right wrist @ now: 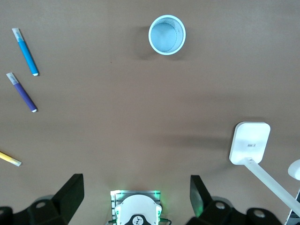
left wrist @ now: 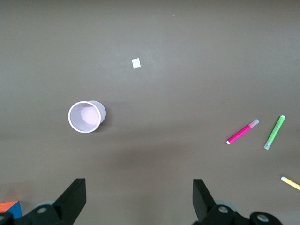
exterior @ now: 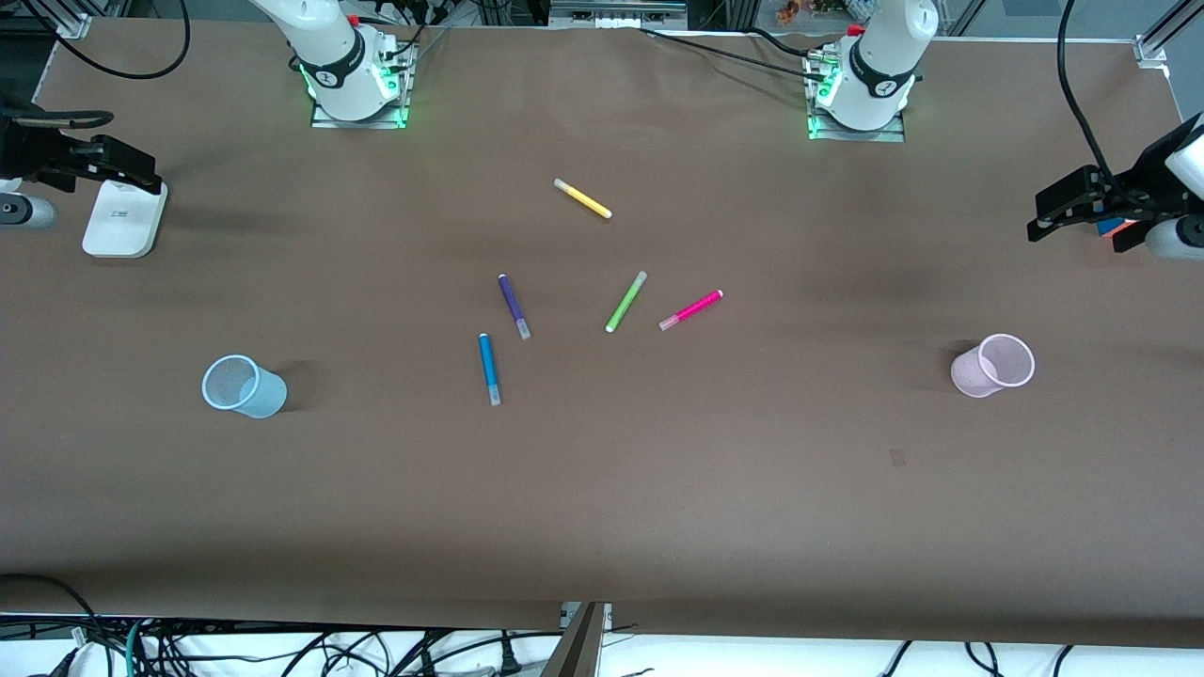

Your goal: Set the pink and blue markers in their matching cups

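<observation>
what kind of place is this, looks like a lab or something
Most likely a robotics lab bench: two arm bases bolted along a brown-covered table, loose cables along its edge, and coloured markers and a blue cup and pink cup as props.

Five markers lie on the table: pink marker (exterior: 691, 309), blue marker (exterior: 489, 369), purple marker (exterior: 514, 306), green marker (exterior: 625, 302), yellow marker (exterior: 583, 198); two cups: blue cup (exterior: 244, 386), pink cup (exterior: 993, 365).

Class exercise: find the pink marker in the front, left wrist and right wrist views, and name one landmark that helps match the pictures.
Front view: the pink marker lies mid-table, beside the green marker, toward the left arm's end.
Left wrist view: the same marker lies at the picture's right, next to the green one.
Right wrist view: not in it.
Shared landmark: the green marker, in the front and left wrist views.
</observation>
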Robot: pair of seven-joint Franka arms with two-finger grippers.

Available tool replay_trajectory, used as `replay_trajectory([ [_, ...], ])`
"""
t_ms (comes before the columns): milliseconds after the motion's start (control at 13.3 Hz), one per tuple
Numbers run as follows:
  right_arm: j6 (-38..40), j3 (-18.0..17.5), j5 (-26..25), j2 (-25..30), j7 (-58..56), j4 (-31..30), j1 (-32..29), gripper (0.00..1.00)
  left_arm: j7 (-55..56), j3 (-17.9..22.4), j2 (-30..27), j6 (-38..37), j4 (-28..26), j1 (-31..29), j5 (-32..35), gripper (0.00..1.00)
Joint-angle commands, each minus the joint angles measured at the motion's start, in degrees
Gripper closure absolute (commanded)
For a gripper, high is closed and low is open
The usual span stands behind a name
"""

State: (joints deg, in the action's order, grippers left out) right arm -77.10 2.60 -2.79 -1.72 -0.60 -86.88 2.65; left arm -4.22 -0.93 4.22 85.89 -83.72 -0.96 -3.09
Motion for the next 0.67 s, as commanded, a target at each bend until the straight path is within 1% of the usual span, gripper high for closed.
replay_trajectory([
  [0, 0.29, -0.05, 0.86, 0.05, -0.55, 0.4, -0.46, 0.0, -1.23, 0.05, -1.14, 1.38, -1.71, -0.53, -0.51, 0.0],
  [300, 0.2, -0.05, 0.95, 0.05, -0.55, 0.4, -0.46, 0.0, -1.06, -0.3, -1.14, 1.12, -1.45, -0.44, -0.16, 0.0],
  [600, 0.2, -0.05, 0.95, -0.21, -0.55, 0.4, -0.37, 0.0, -1.32, -0.92, -2.46, 0.5, -1.09, -0.35, -0.42, 0.0],
])
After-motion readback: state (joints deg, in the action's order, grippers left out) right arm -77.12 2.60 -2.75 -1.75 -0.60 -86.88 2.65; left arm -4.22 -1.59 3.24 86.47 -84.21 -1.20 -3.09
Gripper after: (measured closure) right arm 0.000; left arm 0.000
